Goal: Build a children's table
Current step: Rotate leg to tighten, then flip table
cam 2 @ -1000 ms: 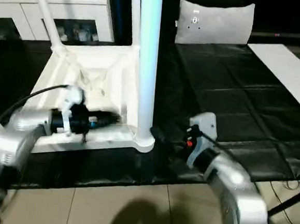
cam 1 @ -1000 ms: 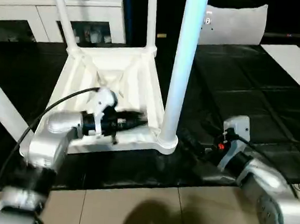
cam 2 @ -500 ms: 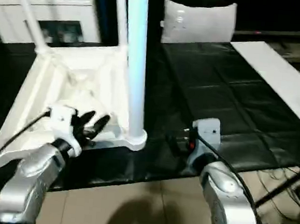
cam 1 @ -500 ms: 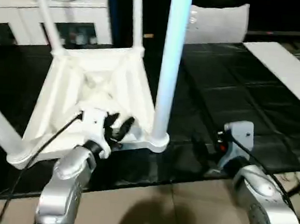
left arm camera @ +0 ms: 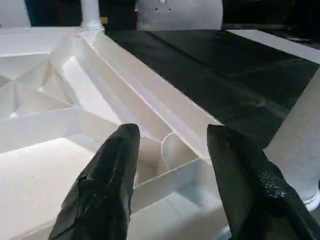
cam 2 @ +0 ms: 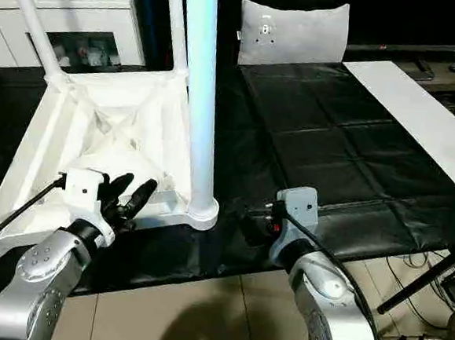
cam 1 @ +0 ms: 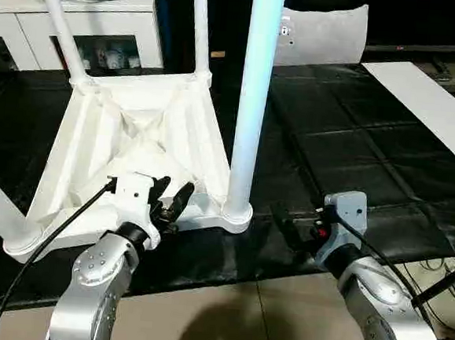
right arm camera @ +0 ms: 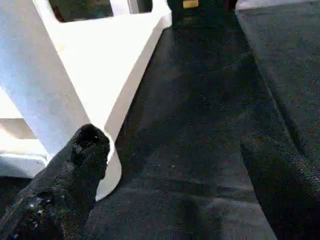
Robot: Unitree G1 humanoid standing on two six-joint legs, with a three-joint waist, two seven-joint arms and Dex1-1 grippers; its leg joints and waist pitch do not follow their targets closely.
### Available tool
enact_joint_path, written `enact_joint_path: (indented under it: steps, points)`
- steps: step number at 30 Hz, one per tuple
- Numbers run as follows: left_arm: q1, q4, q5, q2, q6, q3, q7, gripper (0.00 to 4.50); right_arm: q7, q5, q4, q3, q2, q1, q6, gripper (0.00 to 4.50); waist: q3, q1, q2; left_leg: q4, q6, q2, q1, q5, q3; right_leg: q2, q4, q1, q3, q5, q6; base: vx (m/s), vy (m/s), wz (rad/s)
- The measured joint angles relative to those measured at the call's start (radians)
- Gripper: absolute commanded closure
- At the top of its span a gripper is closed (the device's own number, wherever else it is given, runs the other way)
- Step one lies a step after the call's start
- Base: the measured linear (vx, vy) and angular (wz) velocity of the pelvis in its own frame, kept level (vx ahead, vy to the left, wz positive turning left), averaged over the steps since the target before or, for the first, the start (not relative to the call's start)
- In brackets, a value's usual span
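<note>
The children's table (cam 1: 135, 143) lies upside down on the black desk (cam 1: 356, 141) (legs up). Left hand (cam 1: 170, 199) at its near rim, half-open, empty; right hand (right arm camera: 170, 165) beside its near-right leg (cam 1: 251, 101), wide open, empty.

We find no readable text, no label, brand, number or sign that we can make out on anything in these views
</note>
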Motion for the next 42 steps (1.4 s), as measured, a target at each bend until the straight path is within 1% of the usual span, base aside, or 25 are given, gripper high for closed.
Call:
enact_joint_path:
  steps: [7, 13, 17, 20, 21, 22, 23, 24, 25, 26, 27, 28, 29, 30, 31, 32, 33, 34, 35, 36, 38, 39, 40, 41, 42]
  points:
    - [0.006, 0.0, 0.002, 0.006, 0.005, -0.003, 0.016, 2.09, 0.009, -0.003, 0.021, 0.013, -0.006, 0.005, -0.007, 0.0, 0.0, 0.016, 0.0, 0.0, 0.0, 0.0, 0.0, 0.0, 0.0, 0.0, 0.001, -0.001, 0.001, 0.0, 0.0, 0.0, 0.0, 0.0]
    - [0.015, 0.0, 0.011, 0.011, 0.004, -0.017, 0.019, 2.09, 0.027, -0.001, 0.022, 0.022, -0.017, 0.006, -0.008, 0.0, 0.0, 0.021, -0.001, 0.0, 0.0, 0.0, 0.0, 0.0, 0.001, 0.0, 0.001, -0.001, 0.002, 0.0, 0.0, 0.0, 0.0, 0.0]
    - [0.015, 0.0, 0.018, 0.015, 0.004, -0.025, 0.021, 2.09, 0.041, -0.001, 0.023, 0.044, -0.029, 0.006, -0.011, 0.0, 0.0, 0.024, -0.001, 0.001, 0.0, 0.0, 0.0, 0.0, 0.004, 0.0, 0.003, -0.002, 0.002, 0.0, -0.001, 0.0, 0.0, 0.0]
    - [0.017, -0.001, 0.019, 0.021, -0.002, -0.026, 0.021, 2.09, 0.06, 0.006, 0.023, 0.045, -0.044, 0.006, -0.014, 0.0, 0.0, 0.025, -0.001, 0.001, 0.0, 0.0, 0.001, 0.0, 0.005, 0.0, 0.003, -0.002, 0.002, 0.0, -0.001, 0.0, 0.0, 0.0]
    - [0.018, -0.003, 0.021, 0.031, -0.003, -0.029, 0.02, 2.09, 0.075, 0.01, 0.022, 0.044, -0.051, 0.007, -0.013, 0.0, 0.0, 0.024, 0.001, 0.001, 0.0, -0.006, -0.006, 0.0, -0.016, -0.006, 0.006, 0.002, -0.011, 0.0, -0.001, 0.0, 0.0, 0.0]
    - [0.019, -0.009, 0.025, 0.035, -0.005, -0.036, 0.02, 2.09, 0.079, 0.01, 0.022, 0.044, -0.06, 0.011, -0.013, 0.0, 0.0, 0.017, 0.001, 0.004, 0.0, -0.01, -0.013, 0.001, -0.035, -0.009, 0.005, 0.008, -0.023, 0.0, -0.001, -0.007, -0.037, 0.3]
    - [0.023, -0.014, 0.027, 0.035, -0.006, -0.04, 0.02, 2.09, 0.084, 0.008, 0.023, 0.045, -0.068, 0.014, -0.014, 0.0, 0.001, 0.013, 0.002, 0.006, -0.001, -0.016, -0.018, 0.001, -0.055, -0.007, 0.009, 0.013, -0.024, -0.002, -0.001, 0.014, -0.053, 0.58]
    - [0.033, -0.02, 0.027, 0.035, -0.006, -0.043, 0.021, 2.09, 0.089, 0.006, 0.023, 0.051, -0.076, 0.017, -0.02, 0.0, 0.001, 0.012, 0.003, 0.007, -0.003, -0.02, -0.02, 0.002, -0.074, 0.0, 0.02, 0.018, -0.019, -0.014, -0.001, 0.014, -0.053, 0.58]
    - [0.04, -0.02, 0.023, 0.03, -0.005, -0.042, 0.021, 2.09, 0.092, 0.006, 0.023, 0.055, -0.076, 0.017, -0.024, 0.0, 0.002, 0.008, 0.002, 0.008, -0.007, -0.028, -0.02, 0.004, -0.091, 0.006, 0.04, 0.019, -0.007, -0.027, -0.005, 0.028, -0.076, 0.59]
    - [0.043, -0.02, 0.013, 0.028, -0.004, -0.037, 0.02, 2.09, 0.094, 0.006, 0.023, 0.057, -0.075, 0.018, -0.029, 0.0, 0.003, 0.007, 0.0, 0.007, -0.012, -0.036, -0.02, 0.007, -0.112, 0.012, 0.062, 0.018, 0.005, -0.043, -0.012, 0.06, -0.128, 0.66]
    - [0.045, -0.021, 0.005, 0.023, -0.004, -0.029, 0.021, 2.09, 0.096, 0.006, 0.023, 0.057, -0.075, 0.022, -0.036, 0.0, 0.004, 0.007, -0.006, 0.007, -0.019, -0.046, -0.015, 0.012, -0.134, 0.026, 0.092, 0.014, 0.029, -0.071, -0.034, 0.06, -0.128, 0.66]
    - [0.045, -0.021, 0.003, 0.019, -0.003, -0.022, 0.023, 2.09, 0.097, 0.006, 0.022, 0.057, -0.078, 0.027, -0.043, 0.0, 0.006, 0.011, -0.015, 0.008, -0.019, -0.052, -0.017, 0.012, -0.151, 0.036, 0.109, 0.014, 0.041, -0.086, -0.035, 0.031, -0.166, 0.7]
    - [0.046, -0.021, 0.004, 0.02, -0.005, -0.022, 0.028, 1.79, 0.099, 0.009, 0.023, 0.051, -0.084, 0.033, -0.047, 0.0, 0.004, 0.023, -0.022, 0.016, -0.015, -0.059, -0.015, 0.01, -0.146, 0.037, 0.114, 0.01, 0.038, -0.097, -0.029, -0.018, -0.166, 0.35]
    - [0.056, -0.022, 0.012, 0.017, -0.034, -0.023, 0.035, 1.73, 0.103, 0.01, 0.025, 0.039, -0.09, 0.037, -0.051, 0.0, 0.009, 0.053, -0.033, 0.034, 0.029, -0.046, -0.016, -0.013, -0.101, 0.037, 0.121, 0.006, 0.045, -0.101, -0.034, -0.018, -0.166, 0.35]
    - [0.062, -0.021, 0.017, 0.016, -0.048, -0.033, 0.038, 1.73, 0.105, 0.01, 0.026, 0.028, -0.096, 0.043, -0.055, 0.0, 0.01, 0.074, -0.036, 0.049, 0.038, -0.049, -0.016, -0.015, -0.067, 0.037, 0.121, 0.002, 0.05, -0.103, -0.033, -0.004, -0.148, 0.09]
    - [0.063, -0.022, 0.021, 0.013, -0.06, -0.039, 0.039, 1.73, 0.106, 0.01, 0.028, 0.016, -0.103, 0.05, -0.062, 0.0, 0.009, 0.09, -0.036, 0.052, 0.04, -0.059, -0.015, -0.016, -0.042, 0.037, 0.122, -0.004, 0.057, -0.103, -0.032, 0.003, -0.095, 0.05]
    - [0.061, -0.022, 0.019, 0.011, -0.073, -0.038, 0.042, 1.58, 0.105, 0.009, 0.034, 0.006, -0.109, 0.051, -0.063, 0.0, 0.006, 0.111, -0.032, 0.046, 0.052, -0.077, -0.012, -0.022, -0.03, 0.037, 0.122, -0.009, 0.058, -0.102, -0.032, 0.003, -0.095, 0.05]
    - [0.061, -0.023, 0.013, 0.005, -0.078, -0.03, 0.047, 1.43, 0.106, 0.01, 0.04, -0.002, -0.112, 0.051, -0.064, 0.0, 0.004, 0.125, -0.029, 0.036, 0.061, -0.087, -0.009, -0.024, -0.028, 0.039, 0.123, -0.01, 0.055, -0.101, -0.034, 0.0, 0.0, 0.0]
    - [0.064, -0.023, 0.006, 0.0, -0.081, -0.019, 0.051, 1.43, 0.107, 0.01, 0.049, -0.006, -0.113, 0.051, -0.065, 0.0, 0.002, 0.138, -0.024, 0.035, 0.063, -0.084, -0.004, -0.019, -0.026, 0.04, 0.123, -0.007, 0.052, -0.098, -0.039, 0.0, 0.0, 0.0]
    - [0.074, -0.024, -0.01, -0.008, -0.089, 0.002, 0.058, 1.3, 0.11, 0.01, 0.052, -0.003, -0.112, 0.051, -0.068, 0.0, 0.001, 0.143, -0.02, 0.033, 0.052, -0.078, -0.002, -0.013, -0.024, 0.042, 0.117, -0.002, 0.048, -0.097, -0.039, 0.0, 0.0, 0.0]
    - [0.086, -0.028, -0.03, -0.023, -0.098, 0.036, 0.073, 1.26, 0.12, 0.014, 0.052, -0.002, -0.115, 0.05, -0.08, 0.0, 0.0, 0.145, -0.015, 0.032, 0.047, -0.063, 0.0, -0.011, -0.016, 0.052, 0.097, 0.006, 0.048, -0.086, -0.038, 0.0, 0.0, 0.0]
    - [0.088, -0.031, -0.034, -0.029, -0.101, 0.052, 0.084, 1.12, 0.128, 0.021, 0.052, -0.002, -0.116, 0.05, -0.091, 0.0, -0.001, 0.146, -0.014, 0.03, 0.043, -0.057, 0.0, -0.012, -0.011, 0.055, 0.086, 0.01, 0.048, -0.077, -0.038, 0.0, 0.0, 0.0]
    - [0.089, -0.031, -0.037, -0.031, -0.108, 0.065, 0.095, 0.97, 0.14, 0.033, 0.051, -0.003, -0.117, 0.05, -0.1, 0.0, 0.0, 0.144, -0.015, 0.03, 0.04, -0.057, -0.001, -0.014, -0.008, 0.054, 0.084, 0.012, 0.048, -0.076, -0.036, 0.0, 0.0, 0.0]
    - [0.089, -0.032, -0.039, -0.031, -0.115, 0.073, 0.105, 0.89, 0.15, 0.041, 0.051, -0.003, -0.117, 0.05, -0.109, 0.0, 0.0, 0.141, -0.015, 0.03, 0.039, -0.057, 0.0, -0.015, -0.005, 0.053, 0.083, 0.015, 0.049, -0.075, -0.035, 0.0, 0.0, 0.0]
    - [0.089, -0.035, -0.038, -0.028, -0.122, 0.076, 0.111, 0.89, 0.158, 0.046, 0.05, -0.003, -0.116, 0.05, -0.122, 0.0, 0.001, 0.135, -0.017, 0.03, 0.04, -0.058, 0.001, -0.015, -0.002, 0.051, 0.079, 0.016, 0.049, -0.074, -0.033, 0.0, 0.0, 0.0]
